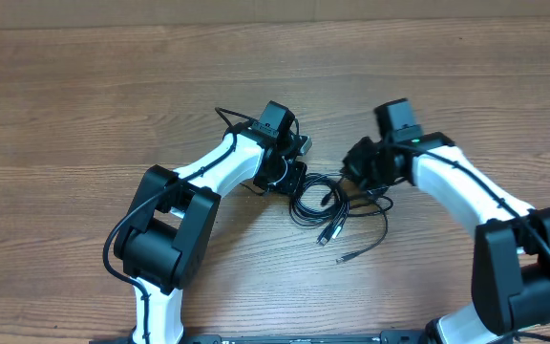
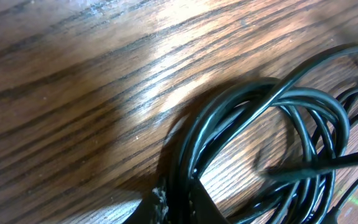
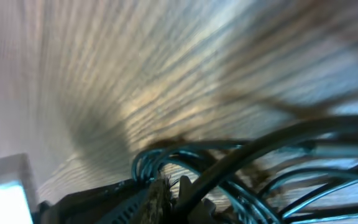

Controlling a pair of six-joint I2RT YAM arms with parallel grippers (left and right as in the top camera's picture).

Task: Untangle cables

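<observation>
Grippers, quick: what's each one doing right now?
Left gripper: shut on the cables.
Right gripper: shut, seemingly on the cables too; its wrist view is blurred.

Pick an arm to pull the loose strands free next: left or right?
Right, probably: the right gripper is shut on the cables at the bundle's right edge, where the loose plug ends trail out. The left gripper grips the opposite side, suited to anchoring.
</observation>
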